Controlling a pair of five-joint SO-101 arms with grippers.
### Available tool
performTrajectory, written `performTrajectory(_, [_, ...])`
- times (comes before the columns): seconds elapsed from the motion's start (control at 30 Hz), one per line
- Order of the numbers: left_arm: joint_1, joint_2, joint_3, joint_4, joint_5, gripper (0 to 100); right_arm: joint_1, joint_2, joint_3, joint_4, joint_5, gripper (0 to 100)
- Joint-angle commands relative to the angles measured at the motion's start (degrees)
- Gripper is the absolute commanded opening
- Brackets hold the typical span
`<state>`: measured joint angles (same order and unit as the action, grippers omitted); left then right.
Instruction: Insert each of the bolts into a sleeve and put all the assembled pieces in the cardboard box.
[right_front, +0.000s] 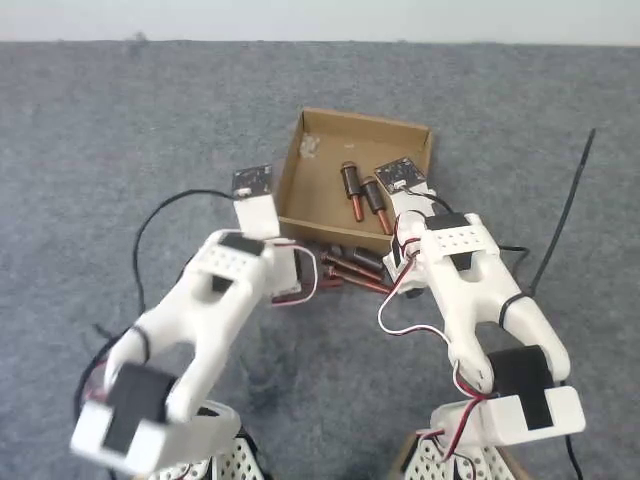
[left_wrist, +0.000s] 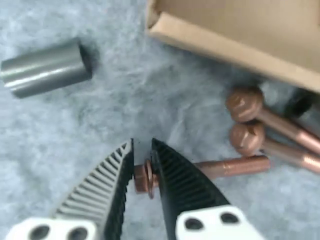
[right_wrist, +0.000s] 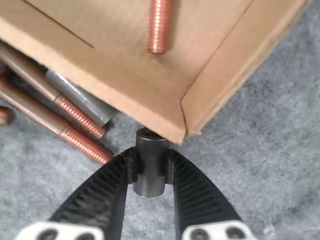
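Left wrist view, bolt (left_wrist: 225, 167) between jaws

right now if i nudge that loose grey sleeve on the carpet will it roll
The grey sleeve lies on its side, a smooth cylinder, so it would likely roll. It looks rigid, probably slick. The carpet may slow it.

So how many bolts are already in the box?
2. The first bolt lies midway in the box; the second bolt beside it, nearer the arm overlapping one edge, which may hide more.
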<state>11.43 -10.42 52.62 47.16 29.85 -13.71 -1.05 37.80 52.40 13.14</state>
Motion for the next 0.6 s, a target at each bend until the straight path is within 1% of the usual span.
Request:
performTrajectory(0.0, [2.0, -14.6, 4.8, -1.3, -1.1, 2, -1.5, 0.3, -1.8, 0.9, 1.1, 0.6])
performTrajectory(0.13, [4.2, -23.8, 10.5, -1.6, -1.1, 2, -1.5, 0.3, -1.8, 0.9, 1.1, 0.6])
performTrajectory(0.23, [3.8, -25.9, 11.5, -1.4, -1.1, 2, -1.5, 0.3, -1.8, 0.9, 1.1, 0.6])
performTrajectory(0.27, [3.3, -25.9, 11.6, -1.4, -1.9, 2, -1.5, 0.3, -1.8, 0.9, 1.1, 0.6])
performTrajectory(0.3, [2.6, -25.9, 11.6, -1.3, -4.2, 2, -1.5, 0.3, -1.8, 0.9, 1.1, 0.6])
performTrajectory(0.33, [1.7, -25.9, 11.6, -1.2, -8.1, 2, -1.5, 0.3, -1.8, 0.9, 1.1, 0.6])
performTrajectory(0.37, [0.6, -25.9, 11.5, -1.2, -13.6, 2, -1.5, 0.3, -1.8, 0.9, 1.1, 0.6])
performTrajectory(0.47, [-2.3, -25.9, 11.5, -1.2, -33.5, 2, -1.5, 0.3, -1.8, 0.9, 1.1, 0.6])
performTrajectory(0.5, [-2.4, -25.9, 11.5, -0.8, -38.0, 2, -1.5, 0.3, -1.8, 0.9, 1.1, 0.6])
performTrajectory(0.57, [-1.4, -25.9, 11.5, 1.0, -41.3, 2, -1.5, 0.3, -1.8, 0.9, 1.1, 0.6])
